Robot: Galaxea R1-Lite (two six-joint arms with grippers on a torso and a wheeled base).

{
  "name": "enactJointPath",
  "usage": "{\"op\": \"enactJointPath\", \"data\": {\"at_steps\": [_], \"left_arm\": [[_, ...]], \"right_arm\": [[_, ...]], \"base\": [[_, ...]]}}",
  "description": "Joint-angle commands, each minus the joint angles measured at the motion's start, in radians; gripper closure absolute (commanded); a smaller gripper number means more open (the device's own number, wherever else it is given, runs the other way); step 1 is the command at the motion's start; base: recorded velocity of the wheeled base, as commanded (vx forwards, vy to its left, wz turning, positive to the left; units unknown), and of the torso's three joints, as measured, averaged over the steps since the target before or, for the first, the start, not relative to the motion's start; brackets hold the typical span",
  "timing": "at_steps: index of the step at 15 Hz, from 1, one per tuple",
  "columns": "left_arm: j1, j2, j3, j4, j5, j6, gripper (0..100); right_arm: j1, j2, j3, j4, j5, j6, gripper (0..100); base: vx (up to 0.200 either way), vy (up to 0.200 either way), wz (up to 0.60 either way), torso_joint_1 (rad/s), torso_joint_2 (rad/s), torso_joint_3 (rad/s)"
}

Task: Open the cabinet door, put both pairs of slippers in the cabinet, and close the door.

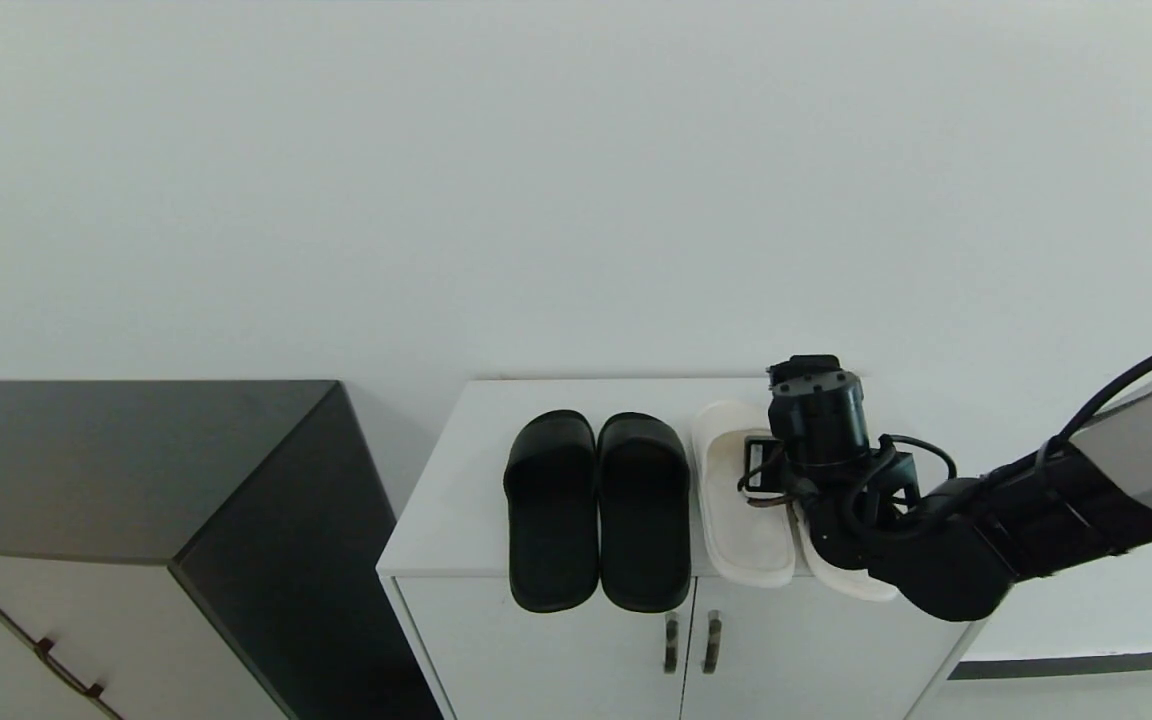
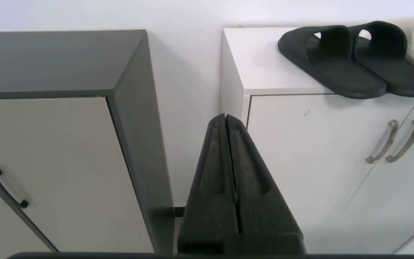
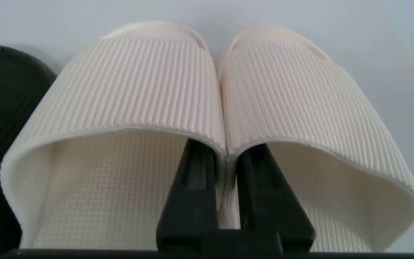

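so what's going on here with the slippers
The right claw has one finger pushed into each of the pair of cream ribbed rubber slippers, pinching their inner sides together on top of the white two-door cabinet. The pair of black rubber slippers lies beside them, untouched. The doors are shut, so nothing is inside yet. The left claw is closed on nothing, held low off the cabinet's front left.

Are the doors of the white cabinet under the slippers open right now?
No, both white cabinet doors sit flush and shut, their metal handles side by side beneath the black rubber slippers.
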State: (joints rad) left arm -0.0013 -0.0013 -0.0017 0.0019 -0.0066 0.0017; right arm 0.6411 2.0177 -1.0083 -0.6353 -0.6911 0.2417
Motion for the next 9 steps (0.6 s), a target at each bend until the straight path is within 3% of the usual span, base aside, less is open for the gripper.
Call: {"op": "enactJointPath", "data": {"at_steps": [1,3,4,7,9], "left_arm": [[0.0,0.001,0.0,0.001,0.0,0.0,100],[0.0,0.001,0.0,0.0,0.0,0.0,100],[0.0,0.001,0.0,0.0,0.0,0.0,100],[0.0,0.001,0.0,0.0,0.0,0.0,100],[0.0,0.001,0.0,0.001,0.0,-0.002,100]], "right_arm": [[0.0,-0.168,0.073,-0.001,0.067,-0.041,100],[0.006,-0.258,0.122,0.002,0.136,-0.056,100],[0.026,-0.343,0.192,0.003,0.229,-0.071,100],[0.098,-0.478,0.341,0.005,0.38,-0.071,100],[0.131,-0.525,0.381,0.019,0.43,-0.074,100]], "base": [[0.0,0.0,0.0,0.0,0.0,0.0],[0.0,0.0,0.0,0.0,0.0,0.0],[0.0,0.0,0.0,0.0,0.0,0.0],[0.0,0.0,0.0,0.0,0.0,0.0],[0.0,0.0,0.0,0.0,0.0,0.0]]}}
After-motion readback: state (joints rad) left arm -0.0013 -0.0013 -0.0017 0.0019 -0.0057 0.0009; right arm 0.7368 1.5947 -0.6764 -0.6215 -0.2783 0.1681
